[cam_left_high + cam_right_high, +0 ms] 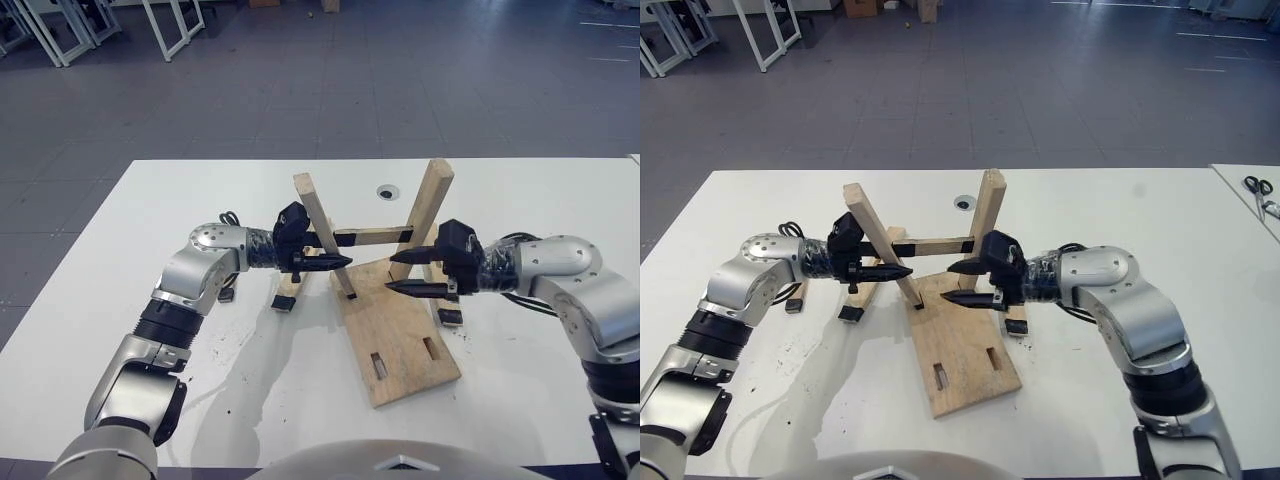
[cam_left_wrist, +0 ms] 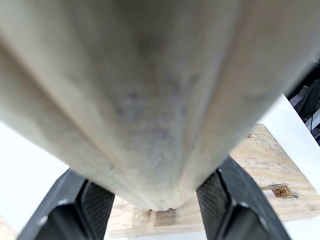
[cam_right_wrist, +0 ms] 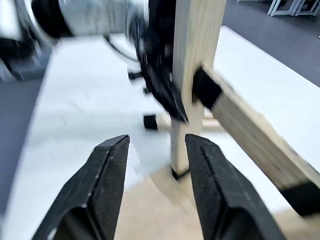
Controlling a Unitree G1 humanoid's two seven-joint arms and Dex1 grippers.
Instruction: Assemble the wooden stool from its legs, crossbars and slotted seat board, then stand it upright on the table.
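The slotted seat board (image 1: 402, 335) lies flat on the white table. Two wooden legs rise from its far end, joined by a black-tipped crossbar (image 1: 372, 237). The left leg (image 1: 314, 208) leans outward, its foot at the board's edge. My left gripper (image 1: 343, 261) is shut on this leg, which lies between the fingers (image 2: 226, 200) in the left wrist view. The right leg (image 1: 431, 195) stands tilted behind my right gripper (image 1: 390, 271). That gripper is open with nothing between its fingers (image 3: 107, 170), facing the left leg (image 3: 192, 60) from a short distance.
More wooden pieces with black ends lie on the table beside the board, two on the left (image 1: 851, 311) and one on the right (image 1: 1017, 324). A round cable hole (image 1: 387, 190) is behind the legs. Scissors (image 1: 1257, 189) lie on the neighbouring table.
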